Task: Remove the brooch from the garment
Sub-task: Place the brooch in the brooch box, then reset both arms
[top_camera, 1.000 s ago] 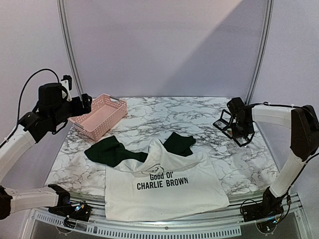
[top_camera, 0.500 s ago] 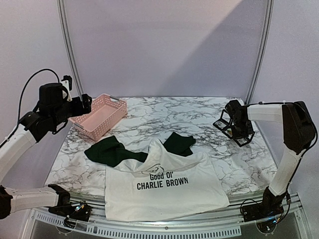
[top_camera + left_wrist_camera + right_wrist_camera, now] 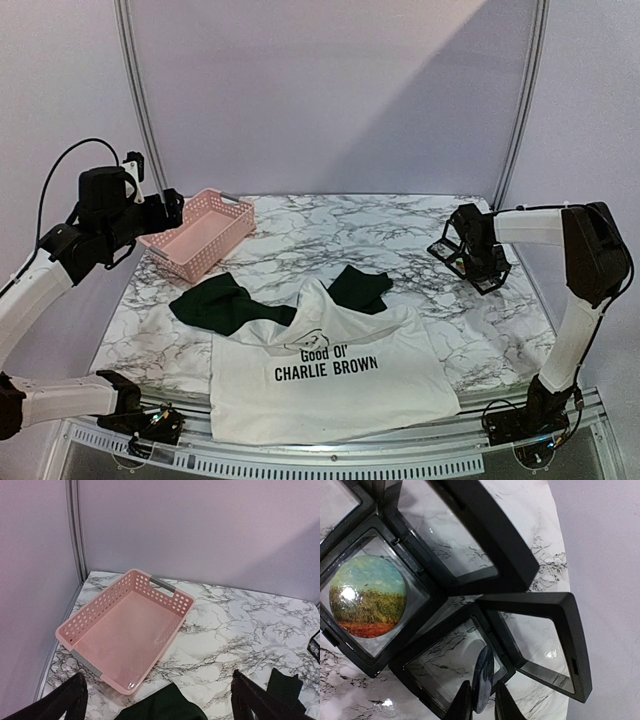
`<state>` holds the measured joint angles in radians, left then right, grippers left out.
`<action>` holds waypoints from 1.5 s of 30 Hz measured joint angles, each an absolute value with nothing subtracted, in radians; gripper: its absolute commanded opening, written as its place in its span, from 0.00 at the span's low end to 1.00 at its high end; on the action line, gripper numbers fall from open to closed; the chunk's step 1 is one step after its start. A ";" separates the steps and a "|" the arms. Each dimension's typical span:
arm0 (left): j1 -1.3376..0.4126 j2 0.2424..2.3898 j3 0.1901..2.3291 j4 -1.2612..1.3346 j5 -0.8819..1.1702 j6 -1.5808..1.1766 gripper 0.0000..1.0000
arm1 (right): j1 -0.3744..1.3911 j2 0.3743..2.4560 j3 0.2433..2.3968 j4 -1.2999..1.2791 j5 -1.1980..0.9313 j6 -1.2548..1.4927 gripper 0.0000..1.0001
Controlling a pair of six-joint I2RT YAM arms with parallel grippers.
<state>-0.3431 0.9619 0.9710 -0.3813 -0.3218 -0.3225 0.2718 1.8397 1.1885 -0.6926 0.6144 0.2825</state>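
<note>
Well, the garment [image 3: 330, 375] lies flat at the near edge of the counter [image 3: 330, 235], white with dark green sleeves, its black print reading "Good Ol' CHARLIE BROWN". Over at the far right, the right gripper [image 3: 482, 690] hangs above a cluster of black display cases [image 3: 520, 575]. The bluish brooch [image 3: 482, 670] stands on edge between its jaws, which sit close on either side, though I cannot tell whether they pinch it. 1 neighbouring case holds a painted disc [image 3: 367, 597]. The left gripper [image 3: 172, 207], jaws spread wide, hovers by the pink basket [image 3: 167, 597].
</note>
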 measured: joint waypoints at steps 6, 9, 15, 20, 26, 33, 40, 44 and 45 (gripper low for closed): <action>-0.339 0.962 0.971 -0.381 -0.318 -0.323 1.00 | 0.272 1.840 1.196 -0.696 0.596 0.282 0.27; -0.335 0.963 0.971 -0.381 -0.317 -0.323 1.00 | 0.272 1.839 1.201 -0.695 0.576 0.281 0.33; -0.330 0.974 0.971 -0.381 -0.305 -0.323 1.00 | 0.272 1.824 1.202 -0.690 0.489 0.262 0.55; -0.327 0.979 0.971 -0.382 -0.300 -0.323 0.99 | 0.272 1.767 1.190 -0.654 0.395 0.239 0.68; -0.323 0.986 0.971 -0.383 -0.289 -0.322 1.00 | 0.272 1.674 1.176 -0.597 0.258 0.224 0.82; -0.262 1.027 0.971 -0.383 -0.226 -0.326 1.00 | 0.267 1.562 1.130 -0.486 0.119 0.228 0.95; -0.170 1.050 0.971 -0.383 -0.168 -0.339 1.00 | 0.120 1.445 1.029 -0.355 -0.043 0.243 0.96; -0.155 1.049 0.971 -0.379 -0.155 -0.336 0.99 | -0.010 1.352 0.943 -0.270 -0.110 0.261 0.97; -0.155 1.048 0.970 -0.379 -0.149 -0.332 1.00 | -0.032 1.327 0.920 -0.247 -0.117 0.265 0.97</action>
<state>-0.1551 1.0481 0.9703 -0.3786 -0.1486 -0.3325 -0.0319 1.3266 0.9199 -0.2470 -0.1169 0.2649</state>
